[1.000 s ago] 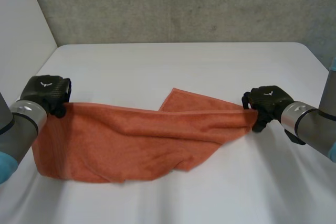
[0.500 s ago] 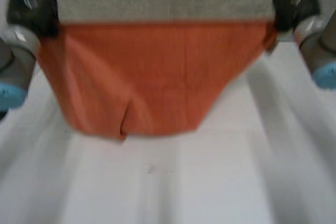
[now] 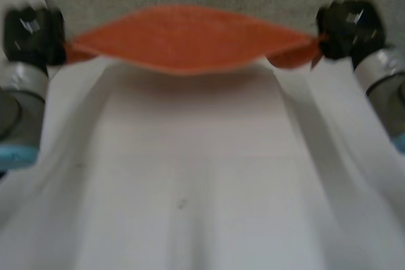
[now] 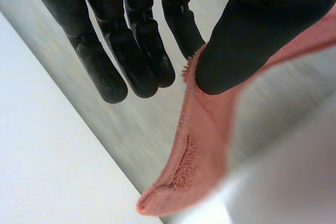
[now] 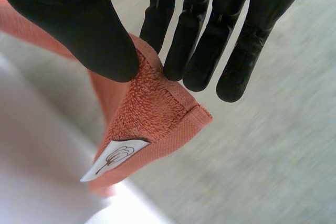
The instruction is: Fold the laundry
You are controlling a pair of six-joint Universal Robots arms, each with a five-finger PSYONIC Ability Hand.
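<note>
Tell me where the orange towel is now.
In the head view, the towel hangs stretched in the air above the table, one end pinched by the left hand, the other by the right hand.

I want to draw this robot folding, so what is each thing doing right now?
Towel: up in the air, stretched between the two robot hands.
Left robot hand: shut, thumb and fingers pinching the towel near a corner.
Right robot hand: shut, pinching the corner that has the label.
Label: sticking out from the towel's hem below the thumb.
</note>
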